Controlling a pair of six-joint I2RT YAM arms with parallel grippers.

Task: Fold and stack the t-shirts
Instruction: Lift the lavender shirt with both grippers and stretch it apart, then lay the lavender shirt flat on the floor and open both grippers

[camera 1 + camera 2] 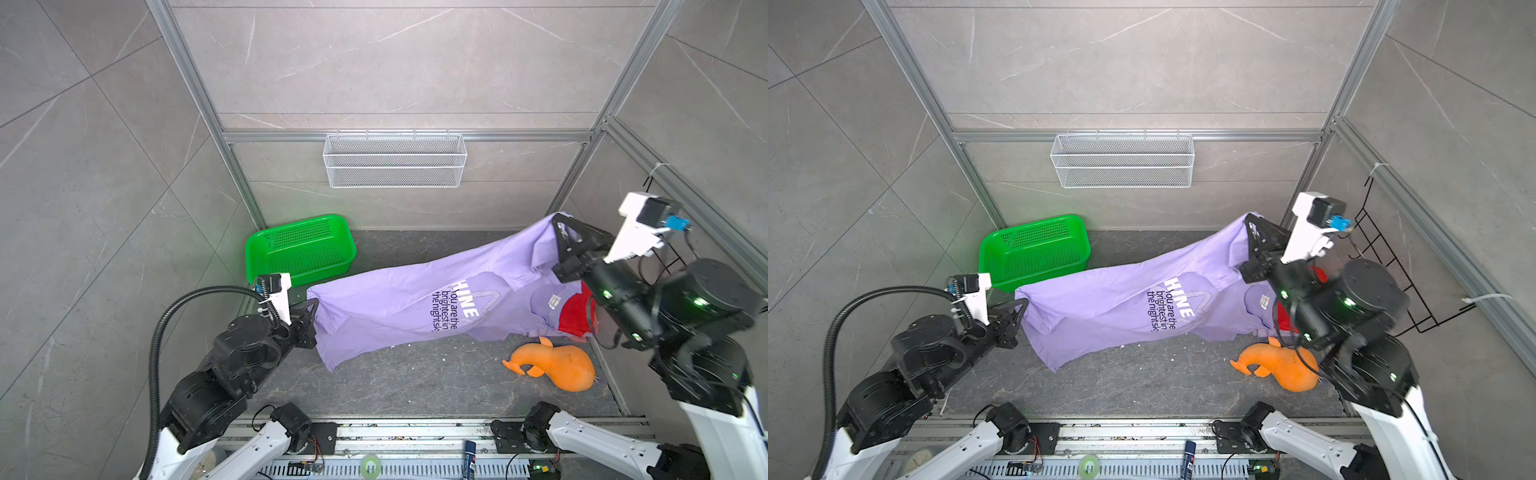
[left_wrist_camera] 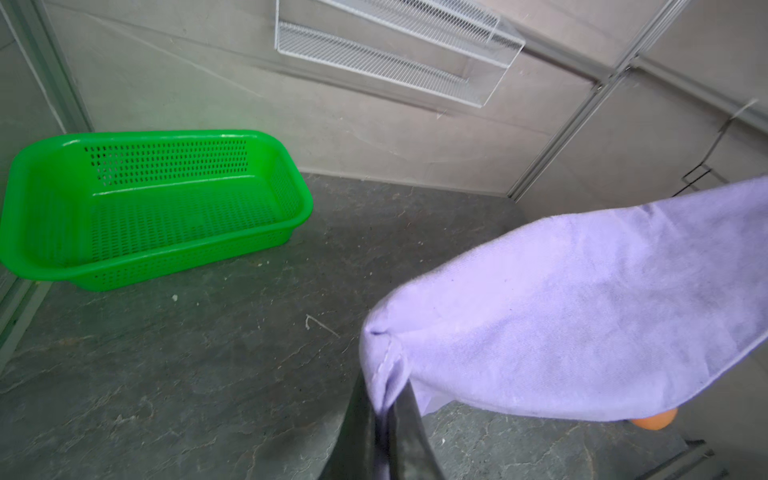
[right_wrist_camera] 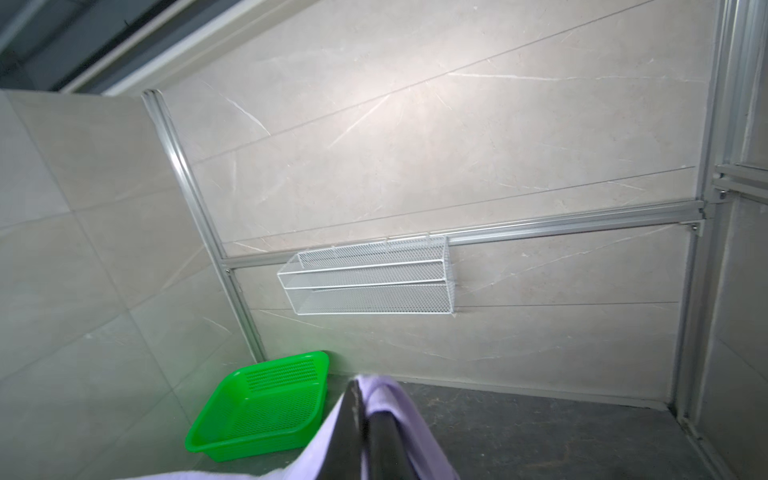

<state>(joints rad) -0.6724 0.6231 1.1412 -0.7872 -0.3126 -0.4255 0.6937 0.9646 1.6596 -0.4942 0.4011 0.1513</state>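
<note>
red shirt point(image 1: 575, 313) mostly buried under lavender shirt point(image 1: 386, 307) and right arm point(image 1: 623, 299). print point(image 1: 455, 305): first letter lost in a fold. neck label point(image 1: 553, 300) too small to read. left wrist view: toy point(image 2: 656, 422) just an orange sliver.

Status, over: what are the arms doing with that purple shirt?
Left end effector and right end effector shut on lavender tee, stretched between them. Red tee by its right end. Orange toy beside it.

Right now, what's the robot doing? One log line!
left fingers: shut on lavender SHINE t-shirt corner | right fingers: shut on its other end | t-shirt: stretched between, unfolded
</note>
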